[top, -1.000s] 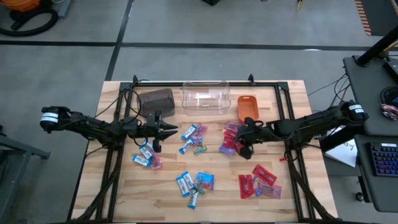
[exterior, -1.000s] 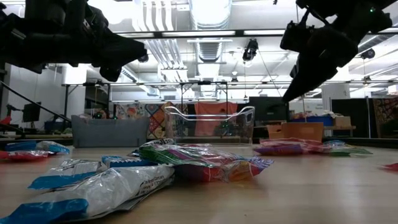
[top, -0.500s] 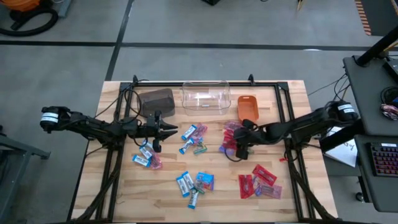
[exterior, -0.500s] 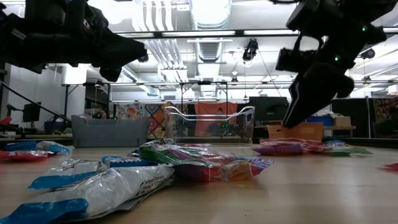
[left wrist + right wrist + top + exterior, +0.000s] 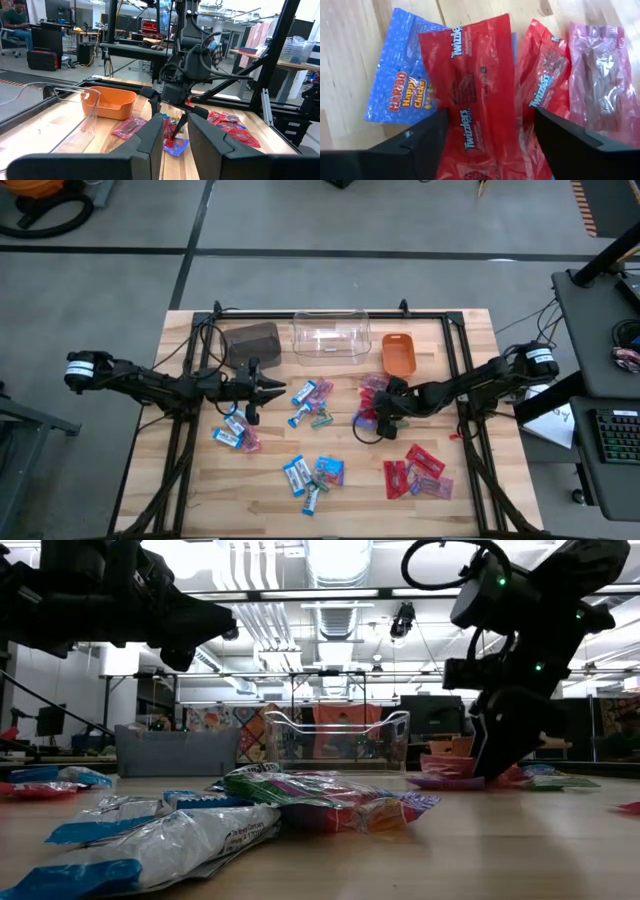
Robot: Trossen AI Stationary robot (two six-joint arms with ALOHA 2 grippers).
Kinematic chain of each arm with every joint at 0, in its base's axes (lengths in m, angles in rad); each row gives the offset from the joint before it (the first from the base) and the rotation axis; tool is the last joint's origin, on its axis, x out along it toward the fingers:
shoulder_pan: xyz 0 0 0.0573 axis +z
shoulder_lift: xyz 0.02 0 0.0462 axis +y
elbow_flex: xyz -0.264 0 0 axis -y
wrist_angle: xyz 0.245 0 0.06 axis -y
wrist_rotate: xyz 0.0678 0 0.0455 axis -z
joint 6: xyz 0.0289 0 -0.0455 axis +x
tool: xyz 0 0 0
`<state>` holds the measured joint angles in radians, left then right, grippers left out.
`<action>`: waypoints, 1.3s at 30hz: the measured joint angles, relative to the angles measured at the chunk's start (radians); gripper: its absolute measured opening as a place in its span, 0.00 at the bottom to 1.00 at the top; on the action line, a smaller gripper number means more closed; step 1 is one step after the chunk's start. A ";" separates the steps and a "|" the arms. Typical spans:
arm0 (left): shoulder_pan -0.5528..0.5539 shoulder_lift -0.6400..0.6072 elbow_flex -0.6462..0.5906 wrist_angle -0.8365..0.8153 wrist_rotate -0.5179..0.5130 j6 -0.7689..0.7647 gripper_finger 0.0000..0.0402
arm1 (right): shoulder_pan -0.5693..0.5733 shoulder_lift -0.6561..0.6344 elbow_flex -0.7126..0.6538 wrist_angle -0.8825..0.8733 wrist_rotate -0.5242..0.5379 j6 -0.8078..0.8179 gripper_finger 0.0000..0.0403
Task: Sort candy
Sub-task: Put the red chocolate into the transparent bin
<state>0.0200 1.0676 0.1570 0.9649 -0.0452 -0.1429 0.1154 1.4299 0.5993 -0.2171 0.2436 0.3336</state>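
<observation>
Candy lies in loose groups on the wooden table: blue-and-white packets, red ones, and a red-and-pink pile. My right gripper is down at that pile, open, with one finger on each side of a red Twizzlers packet that lies flat on a blue packet. In the low view its fingers reach down to the pile. My left gripper hovers above the table's left half with a narrow gap between its fingers and nothing in it. My right gripper comes at the red Twizzlers packet from above, pointing down, with its fingers lying across the packet's long sides. The packet lies flat on the pile. Whether the fingers touch it, I cannot tell.
Along the far edge stand a brown bin, a clear bin and an orange bin. More candy lies near the left gripper and at the near middle. Black frame rails cross the table.
My right gripper has gone down and a little toward the table's left edge, onto the red-and-pink pile, and it has opened on the way. The candy has stayed where it was.
</observation>
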 joint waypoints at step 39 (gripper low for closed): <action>0.000 0.000 0.000 0.000 -0.027 0.000 0.19 | -0.005 -0.225 0.037 -0.004 0.003 -0.021 0.05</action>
<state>0.0204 1.0676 0.1570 0.9649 -0.0727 -0.1429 0.1109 1.2053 0.6363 -0.2215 0.2468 0.3127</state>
